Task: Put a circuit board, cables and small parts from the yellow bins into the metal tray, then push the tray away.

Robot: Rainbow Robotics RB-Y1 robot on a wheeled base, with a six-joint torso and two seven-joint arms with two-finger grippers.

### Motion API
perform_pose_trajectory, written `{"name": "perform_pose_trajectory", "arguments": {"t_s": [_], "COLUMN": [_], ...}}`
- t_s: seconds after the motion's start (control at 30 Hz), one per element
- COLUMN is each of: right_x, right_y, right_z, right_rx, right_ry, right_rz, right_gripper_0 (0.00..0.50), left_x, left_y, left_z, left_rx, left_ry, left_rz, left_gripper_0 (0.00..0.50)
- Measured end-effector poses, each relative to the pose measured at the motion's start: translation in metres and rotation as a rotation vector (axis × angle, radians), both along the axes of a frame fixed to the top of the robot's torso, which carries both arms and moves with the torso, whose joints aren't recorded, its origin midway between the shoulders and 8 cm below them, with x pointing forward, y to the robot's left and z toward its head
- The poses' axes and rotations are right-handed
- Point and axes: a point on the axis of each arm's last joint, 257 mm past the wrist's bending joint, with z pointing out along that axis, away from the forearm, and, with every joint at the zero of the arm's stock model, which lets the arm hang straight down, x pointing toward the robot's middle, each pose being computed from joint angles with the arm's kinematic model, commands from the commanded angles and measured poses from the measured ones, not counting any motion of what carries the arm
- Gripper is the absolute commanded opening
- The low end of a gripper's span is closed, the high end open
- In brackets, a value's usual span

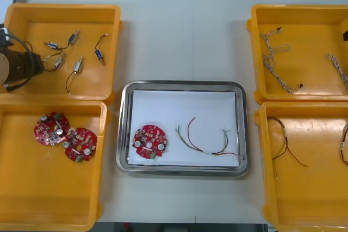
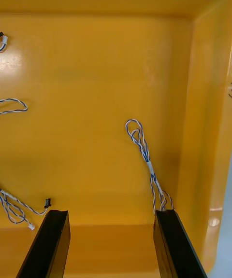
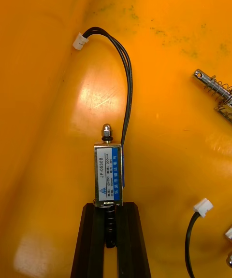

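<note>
Small metal part (image 3: 108,174) pinched by its spring end, in the far left yellow bin (image 1: 32,17).
Left wrist view: left gripper (image 3: 110,225) narrow, clamped on the part's tail, with body and black lead past the fingertips. Front view adds the metal tray (image 1: 184,84), holding a circuit board (image 1: 149,142) and a cable (image 1: 206,142). Right gripper (image 2: 111,244) is wide apart, with a twisted blue and white cable (image 2: 145,162) ending just beside one fingertip.

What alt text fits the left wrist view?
The left hand is shut on the spring end of a small metal part with a blue label, in a yellow bin. Its black cable loops to a white connector.
</note>
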Motion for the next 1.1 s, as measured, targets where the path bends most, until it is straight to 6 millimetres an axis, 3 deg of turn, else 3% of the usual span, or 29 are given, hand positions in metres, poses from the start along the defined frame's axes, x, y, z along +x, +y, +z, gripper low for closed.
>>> {"name": "perform_pose_trajectory", "arguments": {"t_s": [0.47,0.77,1.1], "right_x": [0.036,0.045,0.047], "right_y": [-0.010,-0.005,-0.009], "right_z": [-0.026,-0.052,-0.075], "right_rx": [-0.058,-0.164,-0.153], "right_ry": [-0.029,0.002,0.007], "right_rz": [0.084,0.112,0.087], "right_gripper_0": [0.500,0.500,0.500], "left_x": [-0.005,-0.022,-0.027], "left_y": [-0.002,-0.004,-0.015], "left_z": [-0.004,-0.008,0.007], "left_rx": [-0.012,-0.029,-0.020], "left_ry": [0.037,0.140,0.155], "left_rz": [0.005,0.017,-0.029], "left_gripper_0": [0.000,0.000,0.000]}}
